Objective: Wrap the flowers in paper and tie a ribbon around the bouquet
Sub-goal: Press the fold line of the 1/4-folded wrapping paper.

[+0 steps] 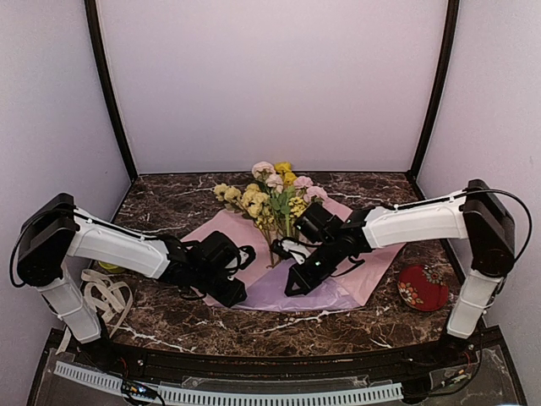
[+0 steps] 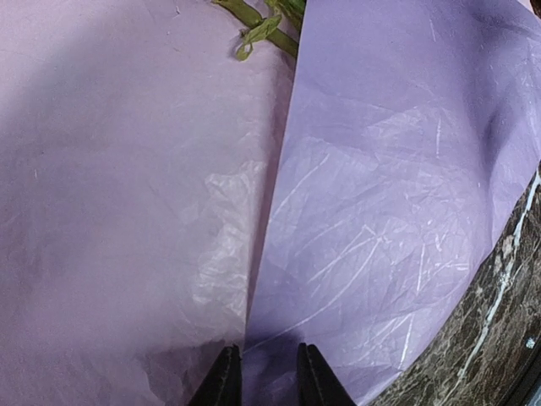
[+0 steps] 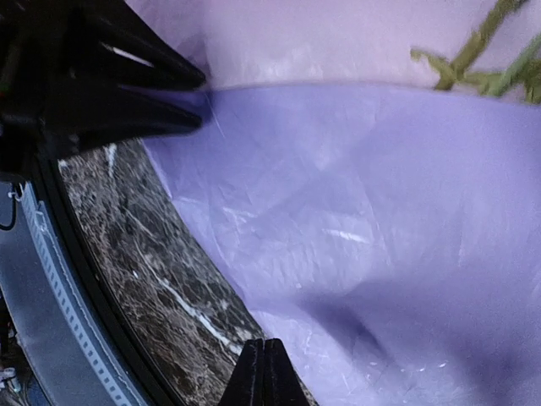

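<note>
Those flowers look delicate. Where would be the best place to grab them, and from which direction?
The flowers lie flat on the paper, blooms at the far end, thin stems bunched at the near end. So probably grip the stems just below the blooms, coming down from above with the gripper closing across them.

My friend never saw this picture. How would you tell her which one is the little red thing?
Look at the dark marble table, then its right side, just past the corner of the lilac paper. The red thing lies flat there beside the right arm; it is the only red item, with a pale flowery pattern.
</note>
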### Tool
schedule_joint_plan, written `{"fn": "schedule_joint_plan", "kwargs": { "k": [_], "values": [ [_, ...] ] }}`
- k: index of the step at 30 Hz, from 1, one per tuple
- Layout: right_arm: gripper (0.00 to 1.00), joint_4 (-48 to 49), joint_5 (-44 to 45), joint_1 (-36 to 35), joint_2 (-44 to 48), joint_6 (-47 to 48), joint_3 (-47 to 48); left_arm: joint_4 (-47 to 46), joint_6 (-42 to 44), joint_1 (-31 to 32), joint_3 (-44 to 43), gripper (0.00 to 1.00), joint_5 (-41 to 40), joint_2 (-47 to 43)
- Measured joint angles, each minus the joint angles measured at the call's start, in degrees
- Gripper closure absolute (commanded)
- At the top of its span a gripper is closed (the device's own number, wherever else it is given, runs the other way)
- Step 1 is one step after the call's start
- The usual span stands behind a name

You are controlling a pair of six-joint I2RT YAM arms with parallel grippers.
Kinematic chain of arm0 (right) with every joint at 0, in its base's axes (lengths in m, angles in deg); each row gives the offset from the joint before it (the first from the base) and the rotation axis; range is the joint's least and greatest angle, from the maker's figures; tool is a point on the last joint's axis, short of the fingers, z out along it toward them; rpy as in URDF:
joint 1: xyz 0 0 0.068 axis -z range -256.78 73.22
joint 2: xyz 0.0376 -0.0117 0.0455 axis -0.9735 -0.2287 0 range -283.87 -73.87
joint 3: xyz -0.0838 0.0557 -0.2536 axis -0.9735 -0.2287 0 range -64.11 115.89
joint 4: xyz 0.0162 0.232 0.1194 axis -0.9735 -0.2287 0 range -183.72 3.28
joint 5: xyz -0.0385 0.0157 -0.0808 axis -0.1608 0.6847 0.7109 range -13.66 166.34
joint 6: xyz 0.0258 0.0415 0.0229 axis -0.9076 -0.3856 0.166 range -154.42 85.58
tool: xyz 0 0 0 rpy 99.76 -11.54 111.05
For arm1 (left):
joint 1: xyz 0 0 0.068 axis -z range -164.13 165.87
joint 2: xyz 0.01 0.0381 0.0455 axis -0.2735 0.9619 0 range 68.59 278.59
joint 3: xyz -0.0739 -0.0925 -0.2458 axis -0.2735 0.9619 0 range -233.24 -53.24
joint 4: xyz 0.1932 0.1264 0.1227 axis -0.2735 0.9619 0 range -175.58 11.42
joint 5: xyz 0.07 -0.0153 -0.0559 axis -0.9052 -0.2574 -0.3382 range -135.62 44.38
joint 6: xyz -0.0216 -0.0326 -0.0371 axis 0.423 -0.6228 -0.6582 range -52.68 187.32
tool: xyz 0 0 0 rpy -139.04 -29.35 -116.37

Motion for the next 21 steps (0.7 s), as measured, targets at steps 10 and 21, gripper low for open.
{"fn": "schedule_joint_plan", "kwargs": {
  "k": [10, 21],
  "values": [
    [0.99, -1.2, 2.1, 3.5, 5.4, -6.4, -14.8, -2.6, -3.3, -0.2, 2.1, 0.76, 0.6, -0.8],
    [0.99, -10.6, 9.2, 12.0, 17.6, -13.1, -22.8, -4.1, -4.2, -0.3, 3.1, 0.76, 0.8, -1.3]
  ]
}}
